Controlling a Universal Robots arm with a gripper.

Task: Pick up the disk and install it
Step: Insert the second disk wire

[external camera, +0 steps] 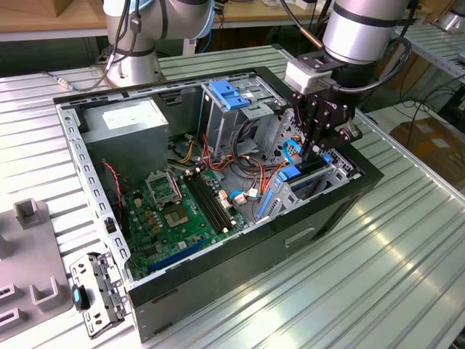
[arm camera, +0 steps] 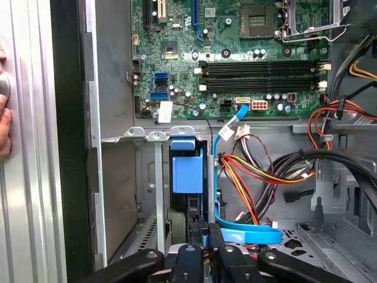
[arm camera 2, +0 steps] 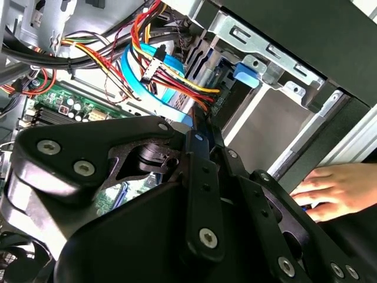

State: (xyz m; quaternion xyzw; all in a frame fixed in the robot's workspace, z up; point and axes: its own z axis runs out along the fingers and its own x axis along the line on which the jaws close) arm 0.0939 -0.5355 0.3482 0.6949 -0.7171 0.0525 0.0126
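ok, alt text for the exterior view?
A black gripper on a silver robot arm reaches into an open black desktop computer case, at a blue-railed drive bay beside the green motherboard, on a ribbed metal table.

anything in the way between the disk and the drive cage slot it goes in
Nothing visible blocks it. The grey disk with blue rails already stands in the metal drive cage slot, at the gripper. The coloured cables lie beside it, not across.
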